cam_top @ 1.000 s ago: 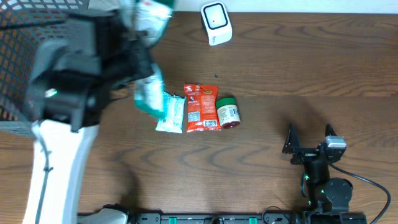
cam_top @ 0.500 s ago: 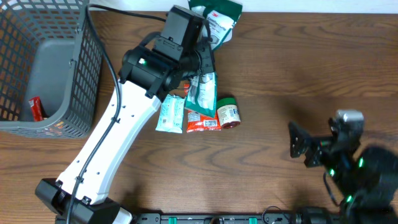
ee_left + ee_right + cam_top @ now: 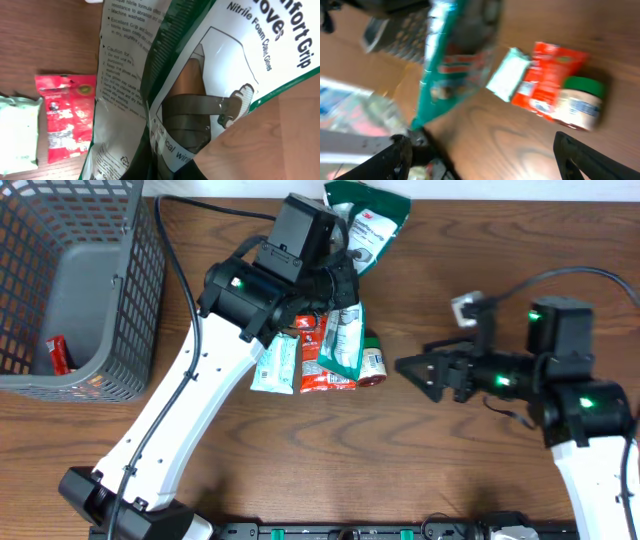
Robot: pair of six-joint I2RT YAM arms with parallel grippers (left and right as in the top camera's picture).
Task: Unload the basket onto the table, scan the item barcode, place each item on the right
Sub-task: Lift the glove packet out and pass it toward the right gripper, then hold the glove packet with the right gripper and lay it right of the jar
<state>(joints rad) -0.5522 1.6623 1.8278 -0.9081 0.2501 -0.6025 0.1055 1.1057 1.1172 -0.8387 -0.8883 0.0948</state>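
The glove package (image 3: 372, 228) is a green-and-white printed bag marked as nitrile foam comfort-grip gloves. It is held raised and tilted, and is creased along its middle. A glove illustration and caution text are displayed on its white panels.

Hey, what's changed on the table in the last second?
The left gripper, shut on the glove pack, swung from the left side to above the packets. The right gripper came up from the near edge and turned left, open, toward the jar. The white packet, red packet and jar have not moved.
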